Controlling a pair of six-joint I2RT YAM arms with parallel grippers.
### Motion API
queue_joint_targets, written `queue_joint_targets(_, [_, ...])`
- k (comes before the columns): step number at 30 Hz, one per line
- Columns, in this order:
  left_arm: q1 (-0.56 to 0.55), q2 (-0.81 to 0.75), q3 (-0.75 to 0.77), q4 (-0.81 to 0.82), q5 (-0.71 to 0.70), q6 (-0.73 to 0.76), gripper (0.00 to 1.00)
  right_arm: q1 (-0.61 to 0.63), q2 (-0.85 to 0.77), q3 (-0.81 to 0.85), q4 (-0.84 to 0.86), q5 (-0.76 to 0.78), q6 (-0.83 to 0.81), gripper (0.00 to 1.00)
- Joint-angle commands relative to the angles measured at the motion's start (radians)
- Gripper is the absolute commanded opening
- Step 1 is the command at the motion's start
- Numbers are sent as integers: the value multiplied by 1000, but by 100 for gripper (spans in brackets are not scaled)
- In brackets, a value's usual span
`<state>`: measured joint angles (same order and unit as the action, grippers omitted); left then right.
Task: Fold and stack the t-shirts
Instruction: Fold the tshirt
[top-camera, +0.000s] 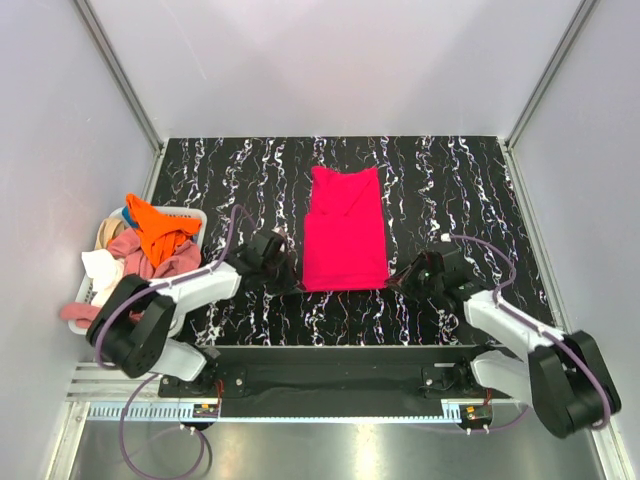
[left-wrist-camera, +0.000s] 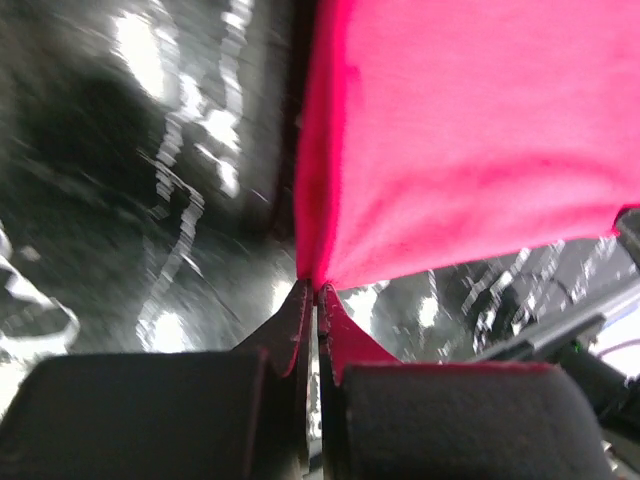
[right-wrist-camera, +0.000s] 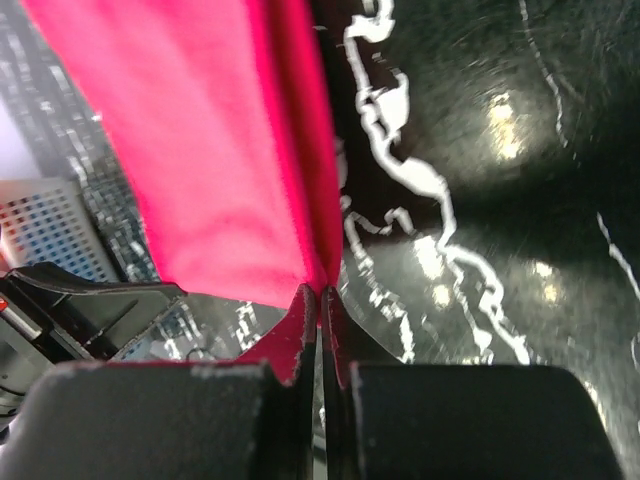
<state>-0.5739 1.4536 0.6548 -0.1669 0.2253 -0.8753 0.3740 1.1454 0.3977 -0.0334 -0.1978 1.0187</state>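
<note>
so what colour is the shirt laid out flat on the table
The t-shirt is plain bright pinkish-red, with no print; it shows best in the top external view.

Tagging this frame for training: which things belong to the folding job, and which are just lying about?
Job: red tee, pinched by left gripper and right gripper; orange tee; pink tee; white tee.
Lying about: basket; table.

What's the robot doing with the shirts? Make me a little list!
on the table: red t-shirt, lying flat, sides folded in
left gripper: shut on the shirt's near left corner
right gripper: shut on the shirt's near right corner
basket: at the left edge, holds a heap of clothes, orange, pink and white
stack: not started
</note>
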Motion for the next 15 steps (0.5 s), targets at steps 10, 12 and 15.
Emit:
queue_joint_targets(10, [-201,-294,71,-285,-222,-25,0,8,-404,30,-364,58,-112,0])
queue_joint_targets(12, [-224,-320,106,-318,-245,-33,0,6,-437,38,-405,48,-117,0])
queue_joint_targets(15, [-268,-352,146,-374,-265,-54,0,6,-512,58,-456,43,-108,0])
